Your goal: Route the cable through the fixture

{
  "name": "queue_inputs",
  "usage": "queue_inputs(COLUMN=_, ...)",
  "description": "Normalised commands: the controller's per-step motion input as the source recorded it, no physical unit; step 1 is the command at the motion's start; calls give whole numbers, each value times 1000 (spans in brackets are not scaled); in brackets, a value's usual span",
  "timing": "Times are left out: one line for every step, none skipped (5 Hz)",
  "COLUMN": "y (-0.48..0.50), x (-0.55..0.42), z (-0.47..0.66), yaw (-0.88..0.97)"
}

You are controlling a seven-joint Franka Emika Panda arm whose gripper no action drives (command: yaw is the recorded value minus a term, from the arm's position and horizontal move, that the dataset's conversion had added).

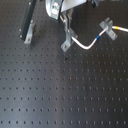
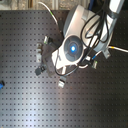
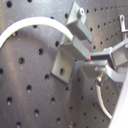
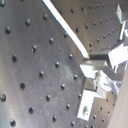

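The white cable (image 1: 86,46) sags in a loop from my gripper (image 1: 66,32) toward the first exterior view's right. Its blue band (image 1: 100,36) and yellow band (image 1: 116,28) lie by the cross-shaped clip (image 1: 106,25). The fixture (image 1: 65,46), a slanted silver U-clip, stands directly under my fingertips. In the first wrist view the cable (image 3: 30,24) arcs up to the fixture (image 3: 62,62) beside my gripper (image 3: 95,62). In the second wrist view the cable (image 4: 62,25) ends between my fingers (image 4: 92,64), which are shut on it, with the fixture (image 4: 86,102) just beyond.
An upright clip (image 1: 28,32) with a dark post stands at the first exterior view's left. The black perforated board (image 1: 60,90) spreads toward the front. In the second exterior view the arm's body (image 2: 72,47) hides the gripper and most of the cable.
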Motion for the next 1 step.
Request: queue_inputs(y=-34, x=-77, z=58, yaw=0)
